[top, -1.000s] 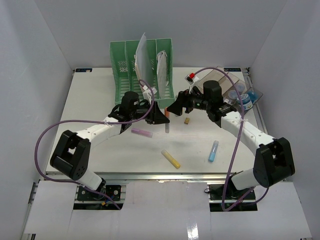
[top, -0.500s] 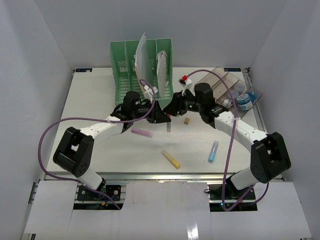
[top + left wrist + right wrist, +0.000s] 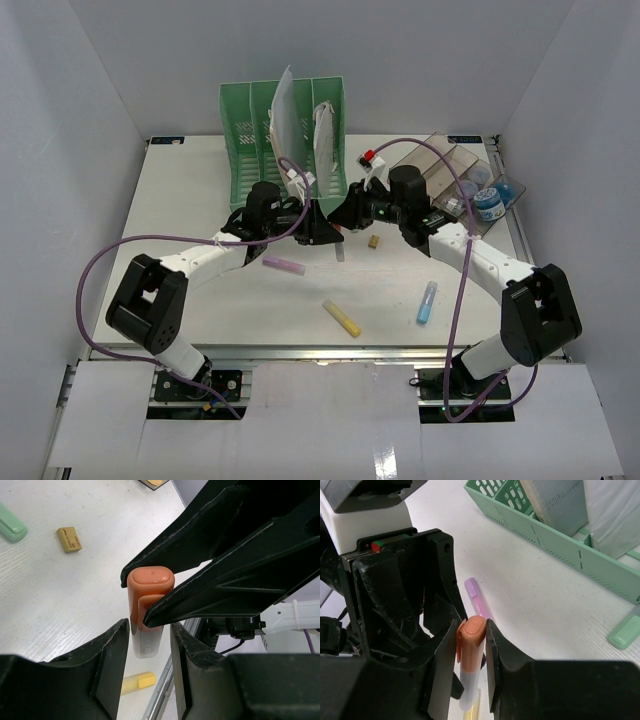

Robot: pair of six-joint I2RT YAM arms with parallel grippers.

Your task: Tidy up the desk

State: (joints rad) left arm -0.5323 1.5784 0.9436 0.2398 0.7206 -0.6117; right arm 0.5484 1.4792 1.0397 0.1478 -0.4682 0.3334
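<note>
Top external view: you are looking at the desk (image 3: 200, 200), one white tabletop that fills the middle of the scene, with its metal rail at 6 o'clock by the two arm bases. Count five highlighters across the views. The pink highlighter (image 3: 283, 265) lies flat at 8 o'clock from the desk's centre. One green file rack (image 3: 250, 140) stands at 11 o'clock with papers upright in its slots. The left gripper (image 3: 325, 232) and the right gripper (image 3: 345, 215) meet nose to nose over the centre, with the orange highlighter (image 3: 338, 248) hanging upright between them, off the surface. In your right wrist view that claw is clamped on the orange cap. In your left wrist view the left fingers (image 3: 117, 650) flank the clear lower barrel, and a sliver of desk shows beside it, so that claw is parted, not pinching. The yellow highlighter (image 3: 341, 317) lies at 6 o'clock. One tan eraser (image 3: 373, 241) sits at 3 o'clock, near the centre. The blue highlighter (image 3: 427, 301) rests at 4 o'clock. One clear brown compartment tray (image 3: 440, 155) sits at 2 o'clock.
</note>
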